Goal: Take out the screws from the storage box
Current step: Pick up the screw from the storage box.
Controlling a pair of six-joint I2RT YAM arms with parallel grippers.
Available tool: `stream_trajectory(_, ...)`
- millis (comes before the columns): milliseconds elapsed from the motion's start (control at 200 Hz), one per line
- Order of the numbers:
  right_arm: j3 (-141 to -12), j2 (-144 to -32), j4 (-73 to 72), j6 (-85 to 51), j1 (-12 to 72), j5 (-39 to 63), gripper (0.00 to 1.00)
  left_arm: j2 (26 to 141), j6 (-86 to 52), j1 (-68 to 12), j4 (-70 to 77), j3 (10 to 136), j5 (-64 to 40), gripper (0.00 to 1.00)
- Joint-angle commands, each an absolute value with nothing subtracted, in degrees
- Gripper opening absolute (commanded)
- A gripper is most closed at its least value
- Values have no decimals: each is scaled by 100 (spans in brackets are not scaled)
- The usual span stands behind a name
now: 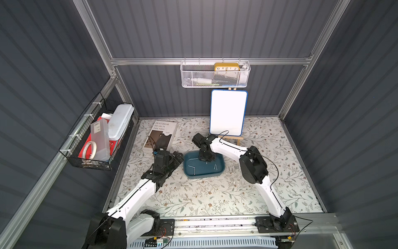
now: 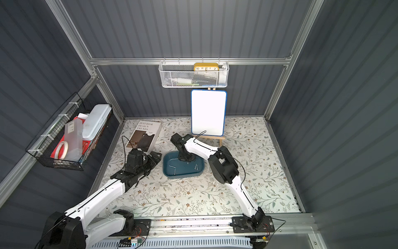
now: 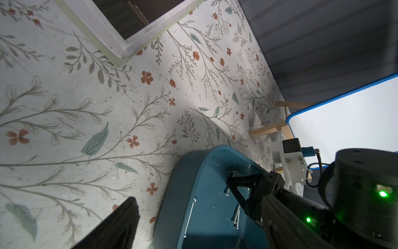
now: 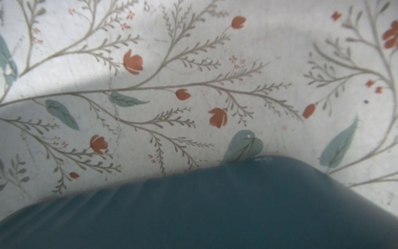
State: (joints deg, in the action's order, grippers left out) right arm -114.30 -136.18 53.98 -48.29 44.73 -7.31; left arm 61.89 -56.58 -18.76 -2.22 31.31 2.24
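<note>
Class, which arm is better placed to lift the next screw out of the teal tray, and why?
Right. The right gripper is down inside the storage box, shut, close to the screws. The left gripper sits outside the box, beside its rim.

Box (image 1: 203,172): smooth plastic, slight gloss. Screws (image 3: 191,212): shiny bare metal. Table (image 1: 215,194) cover: matt printed sheet, scuffed. Easel (image 3: 267,129): raw pale wood. Whiteboard (image 1: 228,112): glossy face. Wall basket (image 1: 215,80): white-coated metal mesh. Side basket (image 1: 90,165): black wire. Walls (image 1: 193,32): matt ribbed panels. Frame (image 1: 150,61): brushed alu.
</note>
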Motion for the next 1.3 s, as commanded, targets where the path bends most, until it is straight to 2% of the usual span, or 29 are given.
stream_trajectory(0,-11311,-13435,5547,-4737,4530,-657,1,6066,-5687,-1854,-363,3173,269,93)
stream_trajectory(480,-10988,-12793,5681,-4677,4685,-887,1,5915,-5610,-1854,-429,3182,230,93)
stream_trajectory(680,-10519,-12190,5613,-4641,4685,-1041,1,5999,-5508,-1854,-378,3215,167,93)
stream_trajectory(1296,-7473,-9314,5316,-4808,4475,-1670,1,6421,-5188,-1863,-161,3264,-85,92)
